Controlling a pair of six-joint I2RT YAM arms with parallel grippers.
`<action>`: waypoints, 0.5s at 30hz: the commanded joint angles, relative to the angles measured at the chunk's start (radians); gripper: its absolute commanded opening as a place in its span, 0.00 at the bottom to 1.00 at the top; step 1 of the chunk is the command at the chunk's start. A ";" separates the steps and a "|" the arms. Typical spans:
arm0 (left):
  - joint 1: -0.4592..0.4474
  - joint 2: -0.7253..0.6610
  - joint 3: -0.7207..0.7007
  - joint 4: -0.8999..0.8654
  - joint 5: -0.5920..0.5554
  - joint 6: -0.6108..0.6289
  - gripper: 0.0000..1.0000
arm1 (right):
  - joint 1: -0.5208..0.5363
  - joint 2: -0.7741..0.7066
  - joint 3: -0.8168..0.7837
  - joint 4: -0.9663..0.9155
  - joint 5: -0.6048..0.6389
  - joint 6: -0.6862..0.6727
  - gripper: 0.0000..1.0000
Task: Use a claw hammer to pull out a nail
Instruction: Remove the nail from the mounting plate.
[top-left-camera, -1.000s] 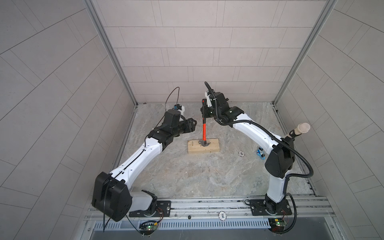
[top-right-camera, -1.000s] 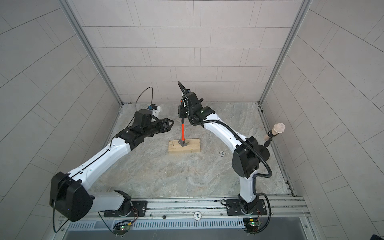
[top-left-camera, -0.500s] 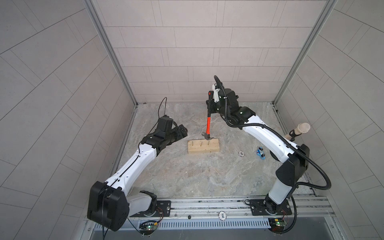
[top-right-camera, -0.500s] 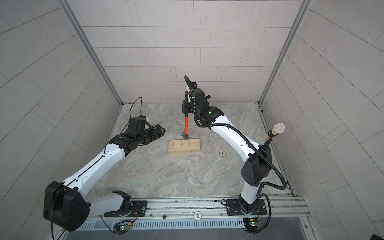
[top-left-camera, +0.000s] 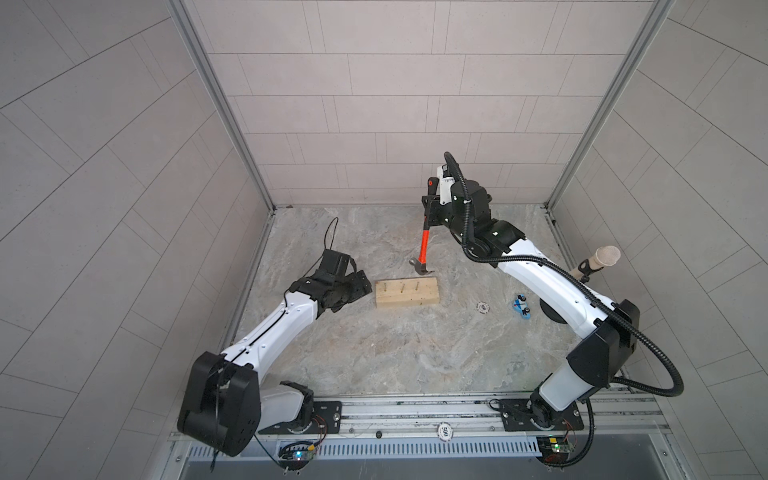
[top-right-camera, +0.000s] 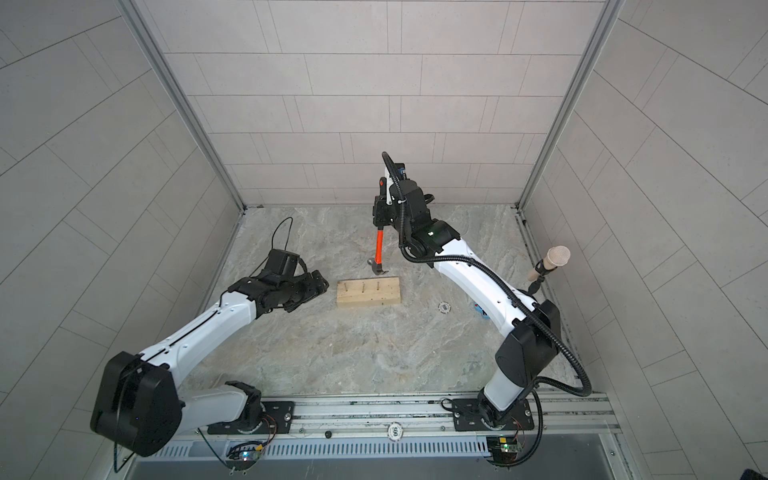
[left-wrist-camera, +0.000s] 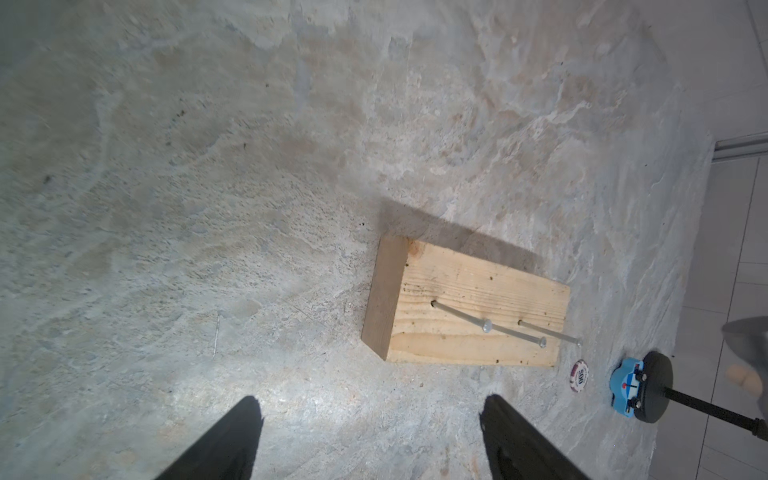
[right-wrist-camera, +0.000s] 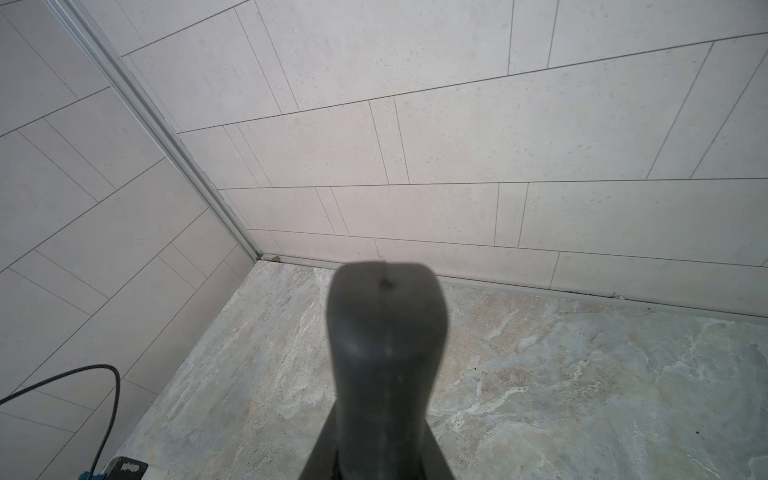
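Right gripper (top-left-camera: 432, 210) clamps claw hammer (top-left-camera: 423, 249) handle; in both top views we see head hanging just behind wood block (top-left-camera: 407, 293). Left wrist: left gripper (left-wrist-camera: 372, 401) spread wide, nails (left-wrist-camera: 485, 325) in block. Right wrist: hammer butt only.

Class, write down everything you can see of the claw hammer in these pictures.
The claw hammer has a silver steel-looking head with a curved claw, an orange-red shaft and a black grip. It hangs head down, nearly upright, its grip clamped in the right gripper. Its head sits behind the wooden block, near the far right corner, apart from the three nails. Whether it touches the floor is unclear.
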 joint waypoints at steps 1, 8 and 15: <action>-0.006 0.053 -0.008 -0.007 0.064 0.060 0.88 | 0.000 -0.050 0.006 0.112 0.072 0.019 0.00; -0.004 0.181 0.017 0.015 0.175 0.153 0.88 | 0.060 -0.038 -0.091 0.279 0.216 -0.073 0.00; 0.000 0.271 0.035 0.033 0.249 0.210 0.88 | 0.150 0.019 -0.103 0.401 0.376 -0.146 0.00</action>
